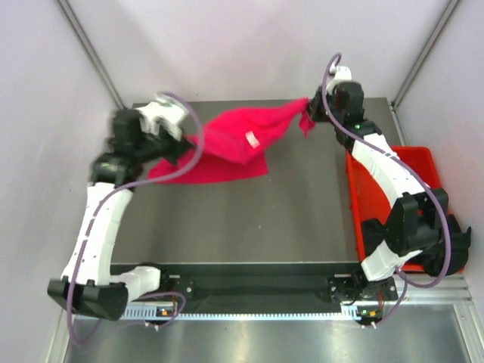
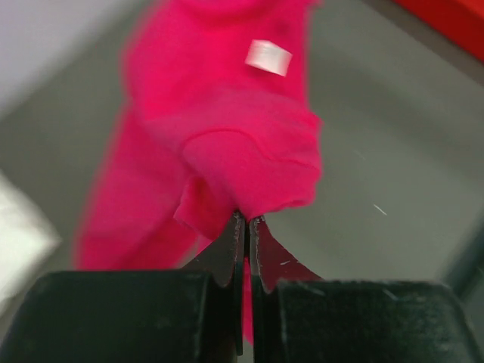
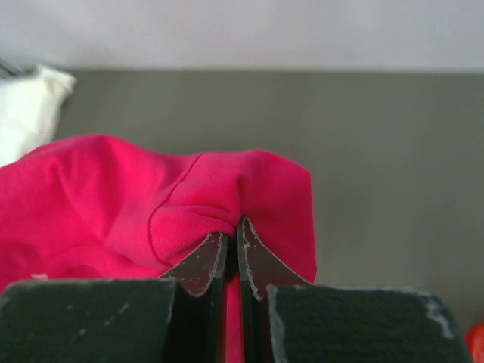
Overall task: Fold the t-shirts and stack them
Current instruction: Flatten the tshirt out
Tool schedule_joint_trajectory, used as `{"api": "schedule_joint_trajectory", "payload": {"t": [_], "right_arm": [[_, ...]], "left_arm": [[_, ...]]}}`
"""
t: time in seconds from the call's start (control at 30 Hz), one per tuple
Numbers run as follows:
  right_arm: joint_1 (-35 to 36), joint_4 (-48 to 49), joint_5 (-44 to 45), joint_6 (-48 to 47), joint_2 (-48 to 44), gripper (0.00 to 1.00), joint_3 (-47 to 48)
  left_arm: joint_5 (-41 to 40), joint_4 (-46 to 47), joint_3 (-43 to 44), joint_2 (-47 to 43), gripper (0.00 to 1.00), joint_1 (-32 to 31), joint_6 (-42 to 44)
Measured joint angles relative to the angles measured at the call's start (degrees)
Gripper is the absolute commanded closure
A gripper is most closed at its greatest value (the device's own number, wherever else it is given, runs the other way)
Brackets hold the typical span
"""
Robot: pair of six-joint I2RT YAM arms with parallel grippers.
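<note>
The magenta-pink t-shirt hangs stretched between both grippers above the far half of the dark table, its lower edge drooping onto the table. A white label shows on it. My left gripper is shut on the shirt's left end; in the left wrist view the cloth is pinched between the closed jaws. My right gripper is shut on the shirt's right corner, also seen in the right wrist view with pink cloth in the jaws. A white t-shirt shows at the left edge. The black shirt is in the red bin, partly over its right edge.
A rigid red plastic bin stands at the table's right edge, beside the right arm. White walls close in the far side and both sides. The table's front edge runs along the arm bases.
</note>
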Motion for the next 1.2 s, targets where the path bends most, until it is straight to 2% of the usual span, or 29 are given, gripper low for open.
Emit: {"api": "schedule_joint_trajectory", "payload": {"t": [0.17,0.33,0.43,0.5,0.53,0.57,0.6,0.63,0.67,0.83,0.93,1.0,1.07,1.17,1.2], "right_arm": [[-1.1,-0.1,2.2,-3.2,0.2,1.0,-12.5],[-4.1,-0.2,3.2,-3.3,3.9,1.0,-12.3],[-6.3,-1.5,4.1,-3.2,7.9,0.94,-7.8],[-7.0,-2.3,5.0,-3.2,10.0,0.79,-4.5],[-7.2,-2.8,5.6,-3.0,10.7,0.7,-3.1],[-7.3,-3.2,6.1,-2.9,11.3,0.51,-1.8],[-7.3,-3.6,6.6,-2.7,11.8,0.42,-0.3],[-7.5,-4.0,7.2,-2.6,12.1,0.36,0.9],[-7.5,-4.8,7.6,-2.7,12.4,0.32,2.1],[-7.6,-8.4,11.0,-1.2,11.3,0.29,4.0],[-7.5,-11.5,13.7,1.6,6.0,0.29,-1.1],[-6.7,-13.0,15.1,3.9,-0.3,0.29,-7.2],[-4.5,-13.8,16.8,6.6,-7.9,0.29,-14.5],[3.5,-15.1,19.6,10.4,-17.3,0.29,-23.5],[6.3,-15.9,19.9,11.7,-19.1,0.3,-25.6]], "left_arm": [[-3.9,-2.2,-13.4,6.3,1.0,-21.1,1.4],[-8.3,-1.9,-16.2,13.7,1.0,-39.1,2.6],[-9.3,-1.1,-15.1,18.3,1.0,-48.3,2.8],[-9.4,-0.5,-13.1,22.9,0.97,-53.3,2.8],[-9.4,-0.2,-12.1,24.9,0.67,-55.1,2.9],[-9.4,0.3,-11.2,26.9,0.46,-56.6,3.5],[-8.9,0.6,-10.2,29.1,0.07,-58.3,3.9],[-8.7,0.6,-9.6,30.6,0.01,-59.3,4.2],[-8.3,0.6,-8.8,32.2,0.01,-60.4,4.2],[-9.1,-0.8,-7.3,33.9,0.01,-61.4,5.4],[-11.8,-1.5,-7.9,29.6,0.01,-59.1,6.0],[-13.1,-1.0,-10.2,23.0,0.01,-53.8,6.0],[-14.5,-0.4,-12.7,15.9,0.01,-44.9,6.1],[-20.0,2.3,-17.0,6.5,0.02,-27.9,6.7],[-21.6,2.5,-18.2,5.1,0.05,-25.1,7.0]]}}
